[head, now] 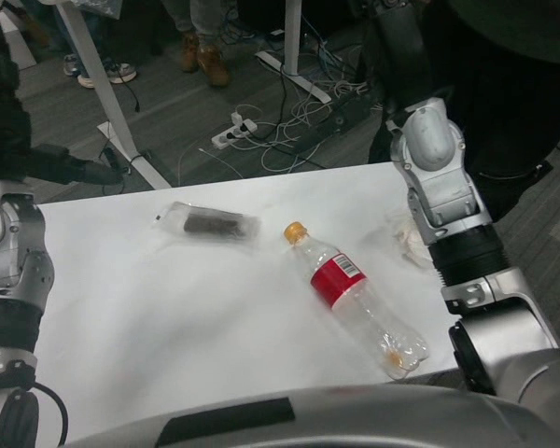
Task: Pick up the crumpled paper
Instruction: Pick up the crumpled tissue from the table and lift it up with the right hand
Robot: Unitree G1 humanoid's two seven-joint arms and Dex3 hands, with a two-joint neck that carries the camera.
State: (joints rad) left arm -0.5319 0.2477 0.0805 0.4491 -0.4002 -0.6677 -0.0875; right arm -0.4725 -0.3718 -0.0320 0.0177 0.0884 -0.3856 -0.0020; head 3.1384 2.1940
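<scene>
Head view, bottle point(355, 301), red label, writing unreadable, crumpled paper point(408, 237)

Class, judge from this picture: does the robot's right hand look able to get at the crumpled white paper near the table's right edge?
Probably yes. The crumpled white paper lies right beside the silver right forearm, nothing between them. The clear plastic bottle lies apart. The right hand itself is hidden, so its grip is unclear.

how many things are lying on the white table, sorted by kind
plastic bottle: 1
clear packet with dark contents: 1
crumpled paper: 1, partly hidden behind the right forearm
total: 3
</scene>
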